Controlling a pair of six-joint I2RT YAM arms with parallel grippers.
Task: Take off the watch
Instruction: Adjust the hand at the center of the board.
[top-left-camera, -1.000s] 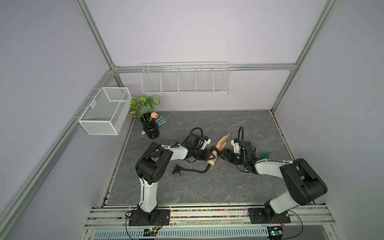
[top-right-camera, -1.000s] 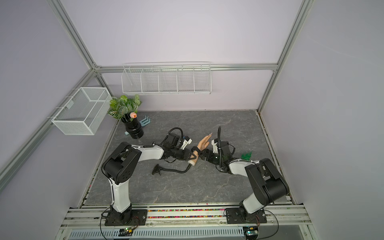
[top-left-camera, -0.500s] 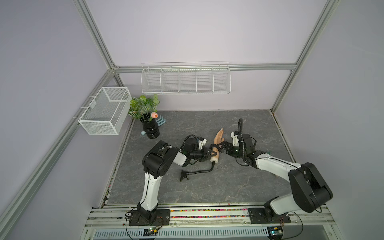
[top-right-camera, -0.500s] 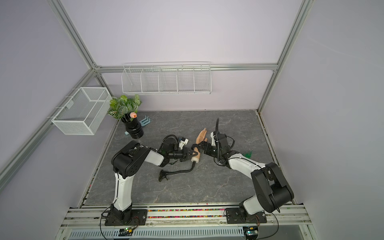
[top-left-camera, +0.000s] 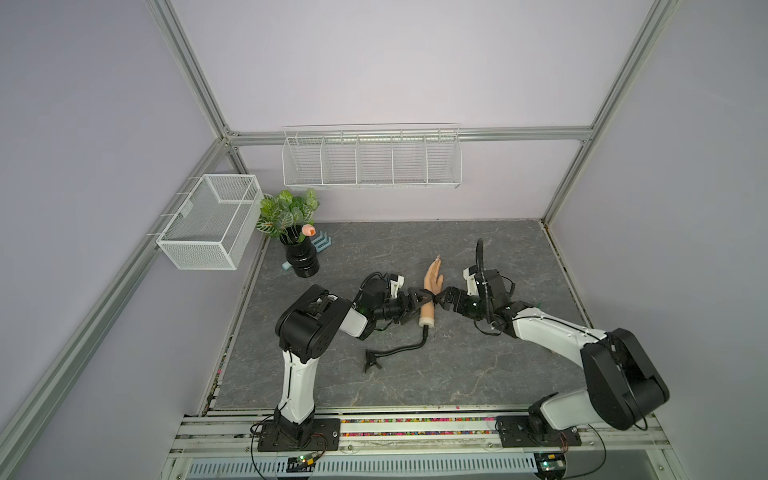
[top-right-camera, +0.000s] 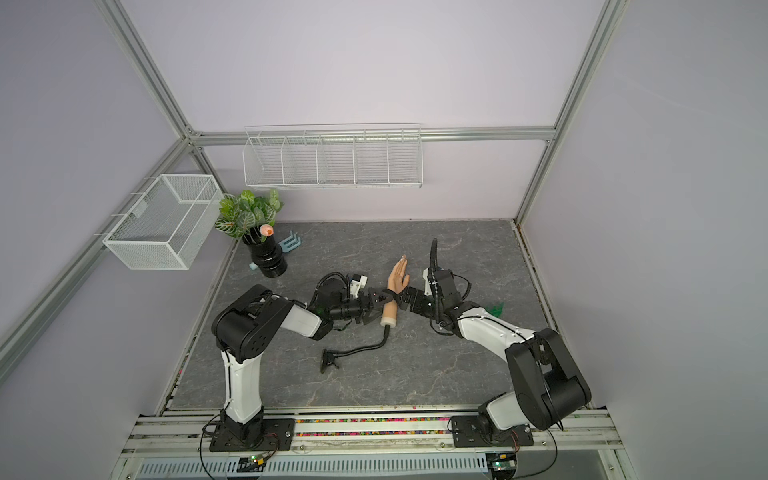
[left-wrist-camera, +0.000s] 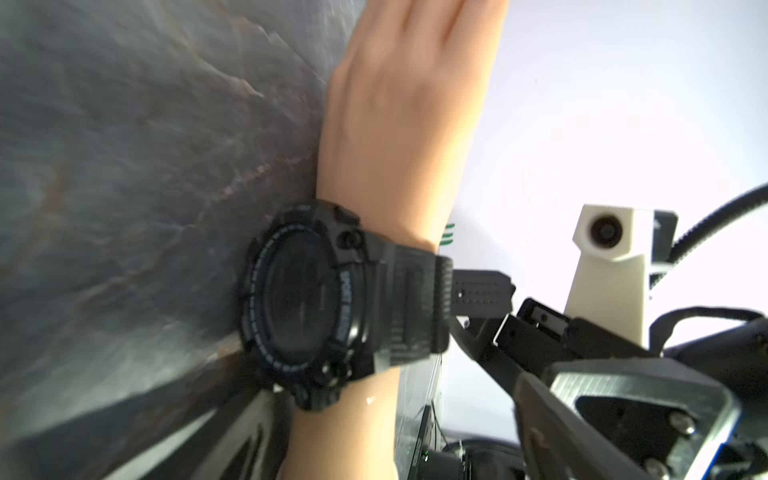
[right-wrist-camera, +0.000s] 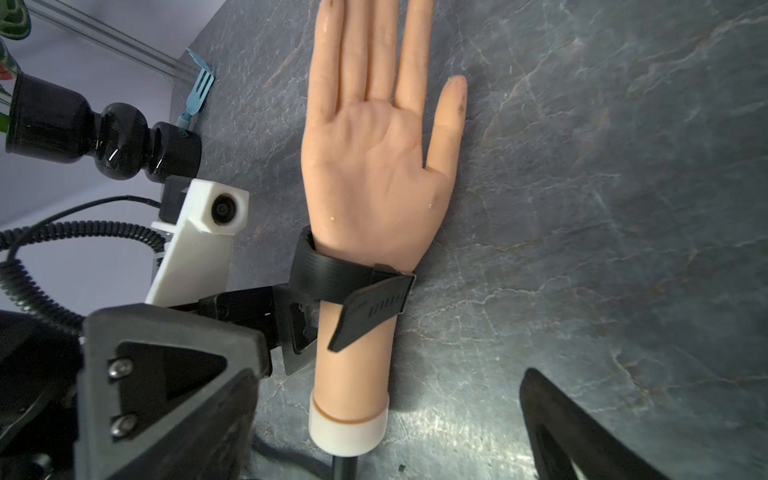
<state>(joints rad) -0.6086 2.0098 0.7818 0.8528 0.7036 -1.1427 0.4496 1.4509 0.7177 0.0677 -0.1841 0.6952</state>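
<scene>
The black watch sits on the wrist of the skin-coloured mannequin hand, which lies on the grey table pointing to the back. Its strap tail sticks out loose from the palm side. My left gripper is at the wrist's left side, open, with the forearm between its fingers. My right gripper faces it from the right, open, and its fingers are at the wrist by the watch. Both top views show the watch between the two grippers.
A black gooseneck stem runs from the forearm to a clamp on the table. A plant in a black vase and a blue fork stand at the back left. White wire baskets hang on the walls.
My left gripper has gone from nearly shut to wide open. The mannequin hand has swung from tilted right to pointing straight back. My right gripper has stayed close to the wrist.
</scene>
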